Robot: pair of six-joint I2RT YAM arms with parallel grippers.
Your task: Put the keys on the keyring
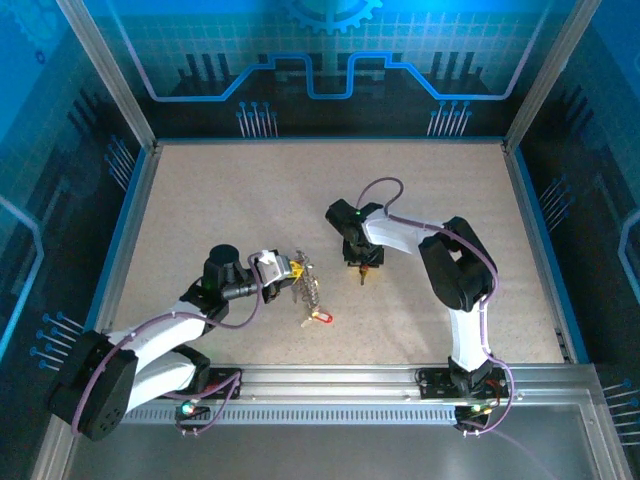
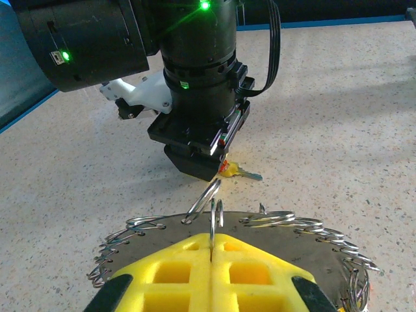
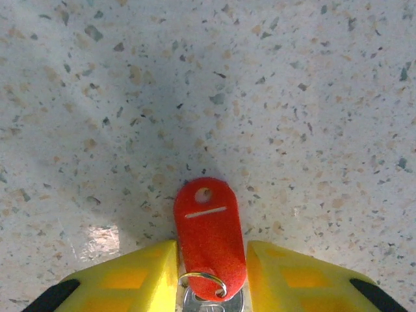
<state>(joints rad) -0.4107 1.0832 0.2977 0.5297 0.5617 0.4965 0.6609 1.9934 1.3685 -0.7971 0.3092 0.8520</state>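
Note:
The keyring (image 2: pixel 292 250), a flat grey metal piece edged with many small wire split rings, lies just under my left gripper (image 2: pixel 212 250). That gripper's yellow fingers are shut on one thin wire ring standing upright at their tips. From above, the left gripper (image 1: pixel 289 270) holds the keyring (image 1: pixel 310 290) near the table's middle. My right gripper (image 3: pixel 211 247) points straight down with a key's red plastic tag (image 3: pixel 208 221) between its fingers, a small split ring and silver key head (image 3: pixel 208 304) behind it. In the left wrist view the right gripper (image 2: pixel 198 166) hovers just beyond the keyring, the key's blade (image 2: pixel 250 174) poking out at table level.
Another red-headed key (image 1: pixel 322 317) hangs from the near end of the keyring. Blue walls and aluminium posts fence the table on three sides. A metal rail (image 1: pixel 340 385) carries both arm bases along the near edge.

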